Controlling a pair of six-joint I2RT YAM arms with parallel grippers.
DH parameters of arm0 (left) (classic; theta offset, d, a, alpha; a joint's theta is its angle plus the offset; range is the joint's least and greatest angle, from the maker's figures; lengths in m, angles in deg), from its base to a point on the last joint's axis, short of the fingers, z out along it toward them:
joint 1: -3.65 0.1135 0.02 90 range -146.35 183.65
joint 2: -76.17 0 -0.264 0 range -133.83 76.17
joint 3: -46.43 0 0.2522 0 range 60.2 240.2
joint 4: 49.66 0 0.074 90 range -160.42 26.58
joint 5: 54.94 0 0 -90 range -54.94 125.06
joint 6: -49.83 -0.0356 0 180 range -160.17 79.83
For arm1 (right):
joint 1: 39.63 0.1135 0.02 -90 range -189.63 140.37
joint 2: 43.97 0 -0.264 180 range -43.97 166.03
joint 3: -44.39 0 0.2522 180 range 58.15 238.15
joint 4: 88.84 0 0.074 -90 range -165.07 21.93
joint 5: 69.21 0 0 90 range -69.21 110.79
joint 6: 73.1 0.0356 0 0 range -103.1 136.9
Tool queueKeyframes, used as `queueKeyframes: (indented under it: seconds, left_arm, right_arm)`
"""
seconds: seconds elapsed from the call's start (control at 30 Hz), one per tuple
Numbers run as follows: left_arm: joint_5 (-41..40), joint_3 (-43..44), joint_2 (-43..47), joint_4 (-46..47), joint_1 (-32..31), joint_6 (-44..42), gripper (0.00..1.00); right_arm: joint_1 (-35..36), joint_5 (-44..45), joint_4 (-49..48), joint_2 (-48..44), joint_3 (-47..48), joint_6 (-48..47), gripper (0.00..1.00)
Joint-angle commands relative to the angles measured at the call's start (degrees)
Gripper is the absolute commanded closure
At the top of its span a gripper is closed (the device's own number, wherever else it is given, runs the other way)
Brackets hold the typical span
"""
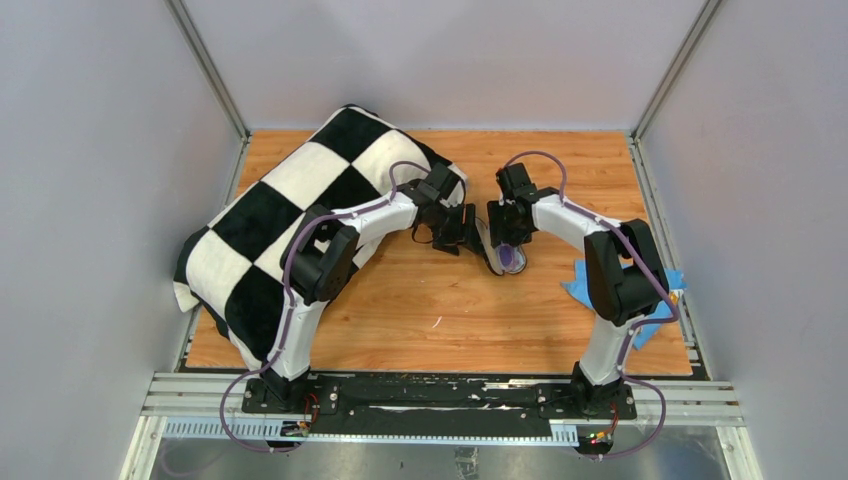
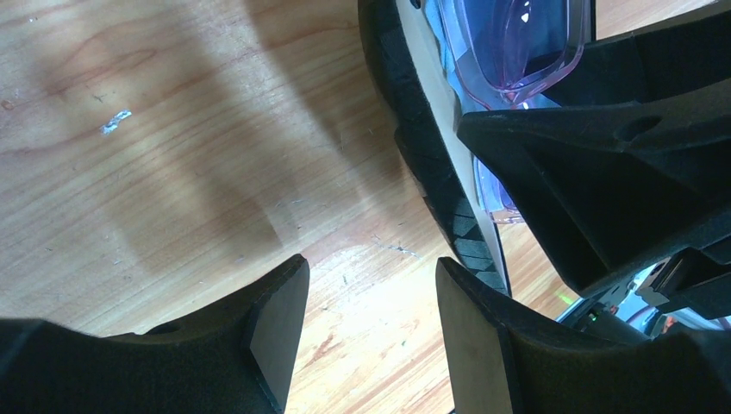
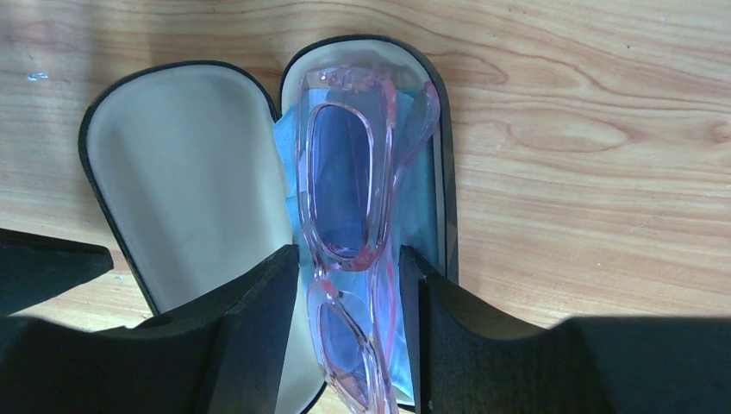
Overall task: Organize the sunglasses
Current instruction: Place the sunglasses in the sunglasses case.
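Lab test cell: grey panel walls (image 1: 90, 150), aluminium rails (image 1: 190, 400), wooden tabletop (image 1: 450, 320).

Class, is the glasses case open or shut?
Open: the glasses case has its lid laid back, pale lining showing, with the sunglasses in its base.

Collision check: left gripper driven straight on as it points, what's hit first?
Left gripper: probably the bare table, just short of the glasses case rim. Depth is unclear, so the rim could come first.
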Motion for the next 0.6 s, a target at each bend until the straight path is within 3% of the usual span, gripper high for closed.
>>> queueKeyframes:
  seconds: [0.0, 0.4, 0.57]
  left_arm:
    - [1.2, 1.8, -0.8, -0.7, -0.5, -0.7, 0.39]
    - [1.5, 2.0, -0.7, -0.5, -1.0, -0.6, 0.39]
    - [1.4, 2.2, -0.6, -0.7, -1.0, -0.6, 0.39]
  right_arm:
    - [-0.9, 0.0, 1.4, -2.7, -1.3, -0.6, 0.47]
    - [-1.0, 4.0, 3.6, -9.2, -2.3, 0.0, 0.45]
    - [-5.3, 2.6, 3.6, -11.3, -3.2, 3.8, 0.48]
